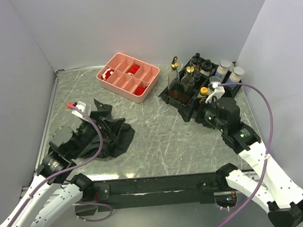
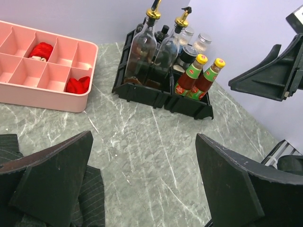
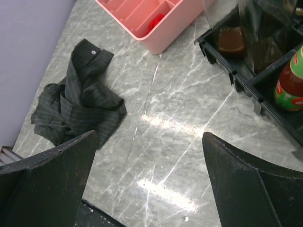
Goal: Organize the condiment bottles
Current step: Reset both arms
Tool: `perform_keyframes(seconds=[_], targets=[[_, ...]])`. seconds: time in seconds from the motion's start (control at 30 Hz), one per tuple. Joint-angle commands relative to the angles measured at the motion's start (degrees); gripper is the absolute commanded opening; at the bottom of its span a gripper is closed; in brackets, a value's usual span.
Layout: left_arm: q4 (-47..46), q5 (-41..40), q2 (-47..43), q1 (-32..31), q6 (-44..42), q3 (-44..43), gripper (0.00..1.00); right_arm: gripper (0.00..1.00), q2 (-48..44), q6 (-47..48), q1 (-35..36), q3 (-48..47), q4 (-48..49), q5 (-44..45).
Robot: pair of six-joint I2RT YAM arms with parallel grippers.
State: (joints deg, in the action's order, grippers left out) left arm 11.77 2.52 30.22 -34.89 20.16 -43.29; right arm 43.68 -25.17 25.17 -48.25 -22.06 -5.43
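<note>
The condiment bottles stand together in a black rack at the back right. There are clear gold-spouted bottles, yellow-capped sauce bottles, dark black-lidded jars and grey-lidded pale shakers. My right gripper is open and empty, high beside the rack's near left corner. In its wrist view the gripper is over bare table, with a sauce bottle at the right. My left gripper is open and empty over the black cloth, far from the rack; its wrist view shows it above bare table.
A pink compartment tray with red pieces sits at the back centre, left of the rack. A crumpled black cloth lies at the left under my left gripper. Grey walls enclose the marbled table on three sides.
</note>
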Motion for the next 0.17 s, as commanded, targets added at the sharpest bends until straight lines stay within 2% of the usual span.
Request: perform_keyframes(seconds=[0.0, 0.13], targets=[[-1.75, -0.06, 0.54, 0.09, -1.27, 0.31, 0.97, 1.00, -1.93, 1.70, 0.23, 0.87, 4.75, -0.10], [-1.57, 0.02, 0.81, 0.18, -1.27, 0.22, 0.96, 1.00, -3.25, 1.70, 0.23, 1.93, 5.98, 0.42]])
